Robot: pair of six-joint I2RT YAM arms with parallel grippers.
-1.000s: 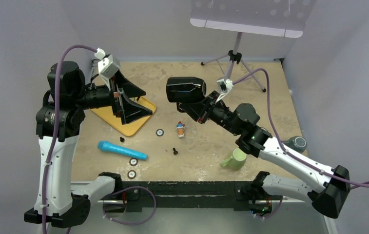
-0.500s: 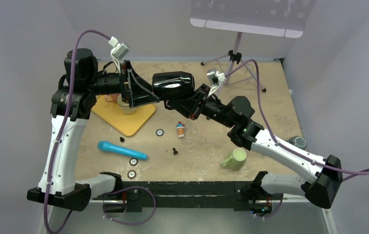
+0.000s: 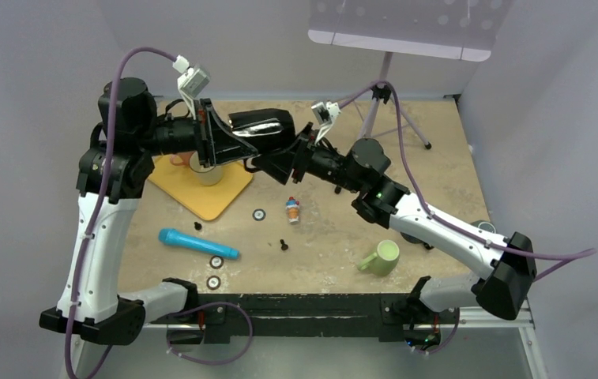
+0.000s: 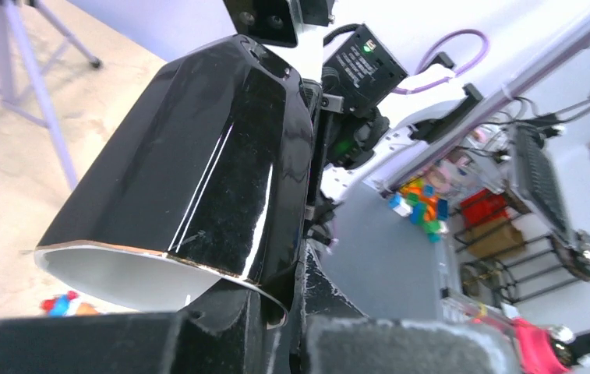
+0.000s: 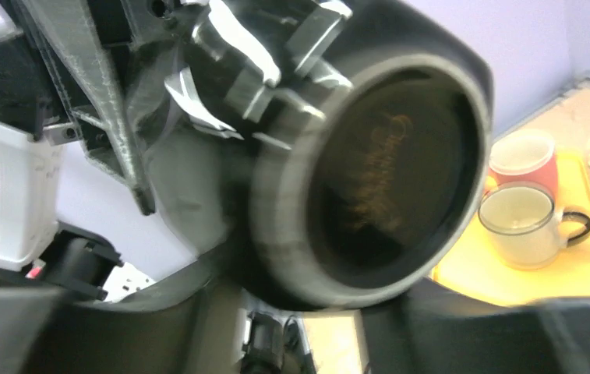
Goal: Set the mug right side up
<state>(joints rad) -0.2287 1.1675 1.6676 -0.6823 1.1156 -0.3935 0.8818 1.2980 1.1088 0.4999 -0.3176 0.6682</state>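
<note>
The left gripper [image 3: 242, 151] is clamped on the rim of the black mug [image 3: 264, 128], and the right gripper [image 3: 276, 161] is opening to release its base end. The mug lies on its side in the air above the far left part of the table [image 3: 343, 229], mouth toward the left arm. Beneath, by the far left corner, a yellow tray [image 3: 215, 202] carries a cream cup [image 5: 521, 226] and a lidded pink cup [image 5: 522, 154]. A green mug [image 3: 381, 257] lies tipped near the near edge. A blue marker [image 3: 199, 244], a small toy [image 3: 293, 210] and a ring [image 3: 259, 214] lie between tray and green mug.

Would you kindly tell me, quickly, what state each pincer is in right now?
Left pincer: closed on the rim of the black mug.
Right pincer: opening, releasing the black mug.
</note>
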